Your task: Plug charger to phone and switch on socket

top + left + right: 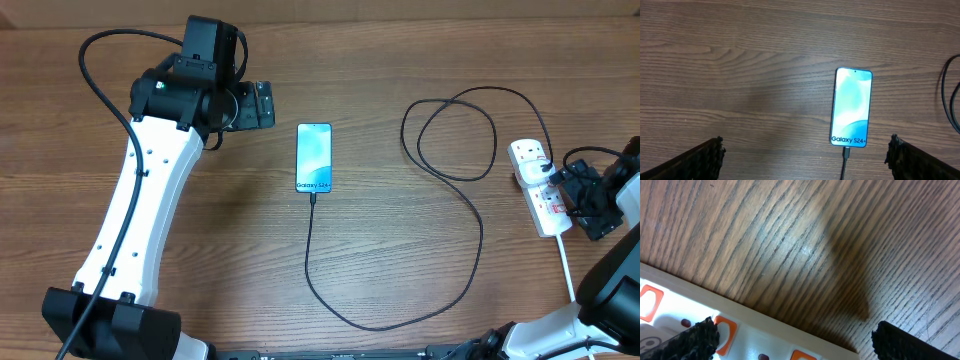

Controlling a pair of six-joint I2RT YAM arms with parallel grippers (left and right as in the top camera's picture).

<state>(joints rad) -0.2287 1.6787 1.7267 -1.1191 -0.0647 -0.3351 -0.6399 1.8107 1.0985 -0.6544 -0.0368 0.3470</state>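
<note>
The phone (313, 157) lies flat mid-table, its light blue screen lit, lettering at the near end. The charger (312, 205) is a thin black cable; its connector (845, 152) sits in the phone's (852, 107) near end. The cable loops right towards the socket (548, 212), a white strip at the right edge. My left gripper (265, 104) hovers open to the left of the phone and holds nothing, as the left wrist view shows (805, 161). Just right of the socket (755, 335) my right gripper (572, 195) hangs open, one fingertip (695, 339) by a red switch (726, 330).
A thick white cord (567, 265) runs from the socket towards the near table edge beside the right arm. The black cable forms a wide loop (450, 140) between the phone and the socket. Bare wooden table (400, 60) lies at the back.
</note>
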